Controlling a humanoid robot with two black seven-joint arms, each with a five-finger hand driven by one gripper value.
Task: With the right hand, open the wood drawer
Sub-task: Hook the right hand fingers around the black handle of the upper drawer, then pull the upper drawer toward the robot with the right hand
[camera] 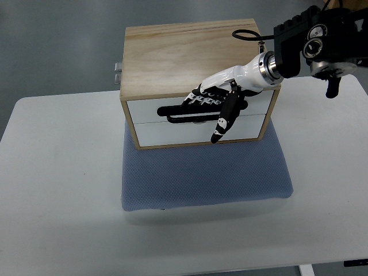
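The right arm (pixel 319 43) comes in from the upper right edge. Its right hand (pixel 221 100) lies against the front of the wood drawer box (pixel 190 52), fingers (pixel 198 99) curled at the black handle (pixel 178 112), thumb (pixel 225 123) pointing down.

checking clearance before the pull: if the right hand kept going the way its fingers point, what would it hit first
Probably the black bar handle on the white upper drawer front of the wooden box; the right hand has its fingers already at it, though depth is unclear.

White-and-black right hand (pixel 215 106), black forearm (pixel 319 37)
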